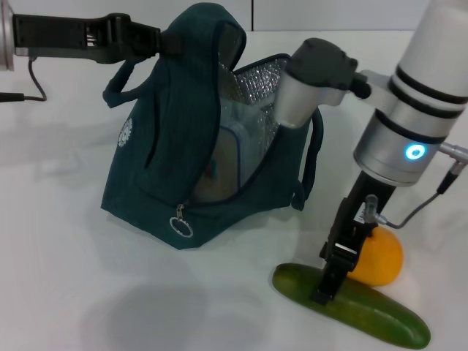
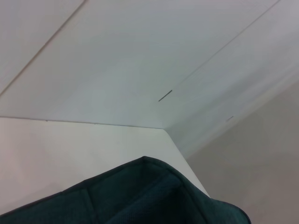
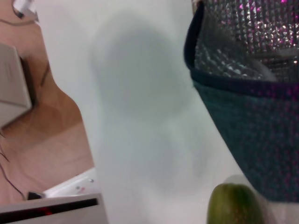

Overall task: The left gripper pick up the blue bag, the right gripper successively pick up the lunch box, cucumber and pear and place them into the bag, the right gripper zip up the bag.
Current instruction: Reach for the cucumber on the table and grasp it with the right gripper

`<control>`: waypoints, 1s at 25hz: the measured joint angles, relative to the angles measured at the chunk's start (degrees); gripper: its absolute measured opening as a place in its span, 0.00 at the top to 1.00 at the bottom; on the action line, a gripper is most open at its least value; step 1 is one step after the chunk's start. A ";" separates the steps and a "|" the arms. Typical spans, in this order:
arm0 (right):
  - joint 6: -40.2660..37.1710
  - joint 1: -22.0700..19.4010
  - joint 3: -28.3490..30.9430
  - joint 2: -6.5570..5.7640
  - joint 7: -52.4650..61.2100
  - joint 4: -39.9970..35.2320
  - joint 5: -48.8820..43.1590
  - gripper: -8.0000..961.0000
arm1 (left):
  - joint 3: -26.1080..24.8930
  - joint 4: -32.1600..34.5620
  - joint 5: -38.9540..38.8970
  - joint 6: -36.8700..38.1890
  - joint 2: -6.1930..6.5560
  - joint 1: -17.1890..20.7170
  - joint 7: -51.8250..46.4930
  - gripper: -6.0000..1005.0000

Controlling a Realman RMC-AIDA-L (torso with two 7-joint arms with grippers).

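- Landmark: bag [image 1: 168,139], dark teal, standing on the white table [image 1: 66,292]. Mouth open, silver lining [image 1: 256,80] visible inside.
- Left end effector [image 1: 162,42] at the bag's top, on the side toward the robot's left. It is clamped on the bag's upper fabric and holds that edge raised into a peak. The fingertips themselves are buried in the cloth.
- Left wrist view: only a fold of teal fabric [image 2: 140,196] below the camera, white table beyond it.
- One loop handle [image 1: 117,88] hangs under the left end effector; the other handle [image 1: 313,157] droops on the bag's far side, toward the right arm.
- Zipper undone; metal ring pull [image 1: 180,225] hangs at the bag's lower front. Small white round logo [image 1: 126,131] on the bag's left face.
- Lunch box [image 1: 230,157] is inside the bag, standing on edge, translucent with a blue-edged lid, seen through the open mouth.
- Cucumber [image 1: 351,306] lies flat on the table, in front of the bag and to its right, apart from it.
- Right end effector [image 1: 327,285] is over the cucumber near its bag-side end. Cannot tell whether the fingers have closed on it.
- Right wrist view: the cucumber's end [image 3: 233,205] sits just beside the bag's lower wall [image 3: 252,140].
- Pear [image 1: 379,257], yellow-orange, on the table just behind the cucumber, partly hidden by the right end effector.
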 joint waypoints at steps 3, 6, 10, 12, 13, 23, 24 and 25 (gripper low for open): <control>1.59 1.00 -1.94 -0.01 0.08 -0.02 0.03 0.19 | 0.00 0.00 0.00 -0.13 0.01 -0.02 0.04 0.94; 2.88 1.52 -3.59 -0.02 0.10 0.33 0.03 0.19 | 0.00 0.00 0.00 -0.32 0.00 -0.04 0.07 0.94; 4.63 2.35 -7.48 -0.01 0.13 0.55 0.40 0.19 | 0.00 0.00 0.00 -0.68 0.04 -0.04 0.16 0.94; 5.46 2.42 -9.50 -0.01 0.14 0.56 0.87 0.19 | 0.00 0.00 0.00 -0.97 0.07 0.00 0.21 0.94; 5.87 2.49 -10.46 -0.01 0.14 0.57 1.07 0.19 | 0.00 0.00 0.00 -1.07 0.08 0.03 0.24 0.94; 9.37 3.22 -17.27 -0.01 0.17 0.11 2.95 0.20 | 0.00 0.00 0.02 -1.29 0.17 0.13 0.33 0.94; 9.48 3.29 -17.61 -0.01 0.17 0.08 3.06 0.20 | 0.00 0.00 0.02 -1.29 0.18 0.10 0.34 0.94; 9.84 3.53 -18.50 -0.01 0.20 0.07 3.35 0.20 | 0.00 0.00 0.02 -1.29 0.22 0.07 0.34 0.94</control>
